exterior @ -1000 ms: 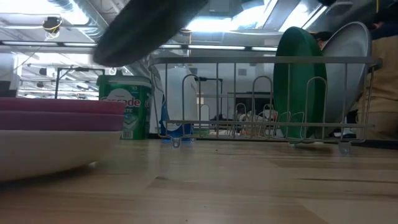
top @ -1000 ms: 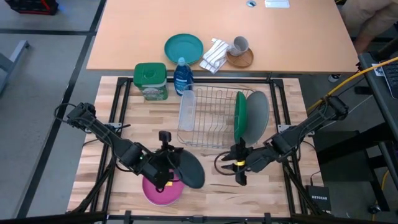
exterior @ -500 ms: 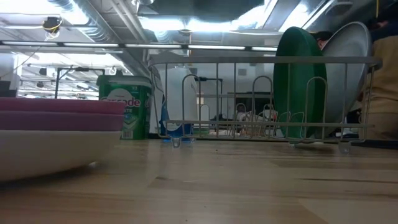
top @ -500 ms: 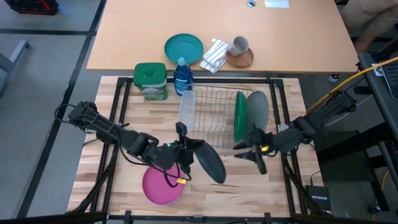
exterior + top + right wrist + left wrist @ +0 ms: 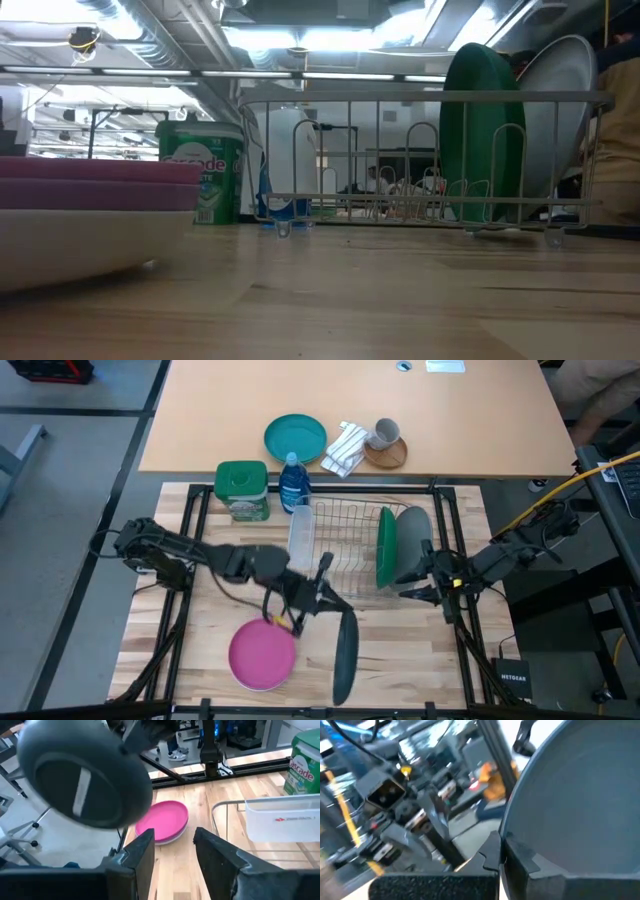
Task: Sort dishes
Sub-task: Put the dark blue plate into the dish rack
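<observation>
My left gripper point(image 5: 318, 592) pinches the rim of the dark grey plate point(image 5: 343, 656), which I hold on edge, raised off the table, just ahead of the rack point(image 5: 340, 550). The pink plate point(image 5: 262, 656) lies below and beside my wrist, stacked on a white one point(image 5: 70, 245).

To do this step well, I judge I should keep the plate upright, line its edge up with a free slot short of the green plate point(image 5: 385, 546), and lower it slowly so the rim slips between the wires instead of knocking them. I should let go only once it stands by itself.

Farther along, my right gripper point(image 5: 422, 582) hovers beside the rack's far end, near the light grey plate point(image 5: 414, 545), fingers spread and empty.

Behind the rack, the green tub point(image 5: 303, 761) reads "cascade". The rack's clear tray point(image 5: 284, 819) carries a small red label I cannot read.
</observation>
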Controlling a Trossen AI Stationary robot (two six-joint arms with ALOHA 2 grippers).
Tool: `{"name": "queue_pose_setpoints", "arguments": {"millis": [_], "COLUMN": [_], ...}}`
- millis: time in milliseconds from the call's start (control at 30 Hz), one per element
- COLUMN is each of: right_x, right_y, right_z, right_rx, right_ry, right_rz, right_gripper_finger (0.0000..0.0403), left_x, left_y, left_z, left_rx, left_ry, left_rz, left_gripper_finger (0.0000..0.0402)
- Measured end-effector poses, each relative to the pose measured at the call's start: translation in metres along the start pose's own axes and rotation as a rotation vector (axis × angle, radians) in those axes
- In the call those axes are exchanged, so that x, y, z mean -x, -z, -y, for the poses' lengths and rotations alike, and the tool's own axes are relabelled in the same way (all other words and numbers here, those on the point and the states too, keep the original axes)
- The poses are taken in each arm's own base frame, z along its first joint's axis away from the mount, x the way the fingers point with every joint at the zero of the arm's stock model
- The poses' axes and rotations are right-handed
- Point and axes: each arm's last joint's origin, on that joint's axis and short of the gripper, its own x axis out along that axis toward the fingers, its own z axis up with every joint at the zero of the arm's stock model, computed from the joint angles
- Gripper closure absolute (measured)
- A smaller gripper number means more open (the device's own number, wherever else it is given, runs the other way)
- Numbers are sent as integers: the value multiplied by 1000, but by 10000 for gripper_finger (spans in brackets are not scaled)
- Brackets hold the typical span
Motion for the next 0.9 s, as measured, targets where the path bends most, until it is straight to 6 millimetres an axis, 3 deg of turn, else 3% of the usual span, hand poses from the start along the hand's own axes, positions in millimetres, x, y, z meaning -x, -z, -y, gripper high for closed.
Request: {"name": "queue_pose_setpoints", "arguments": {"millis": [400,667,900], "right_x": [11,11,11], "right_y": [5,6,6], "right_z": [6,7,8], "right_rx": [18,24,25], "right_ry": [20,38,77], "right_rz": [-44,-53,-36], "right_gripper_finger": [256,256,256], "left_x": [27,43,44], "left_y": [39,78,120], "left_z": [-90,-134,-164], "left_rx": [85,119,125], "left_ry": [90,74,93], "left_rz": [190,164,216], "left_gripper_finger": [401,401,401]}}
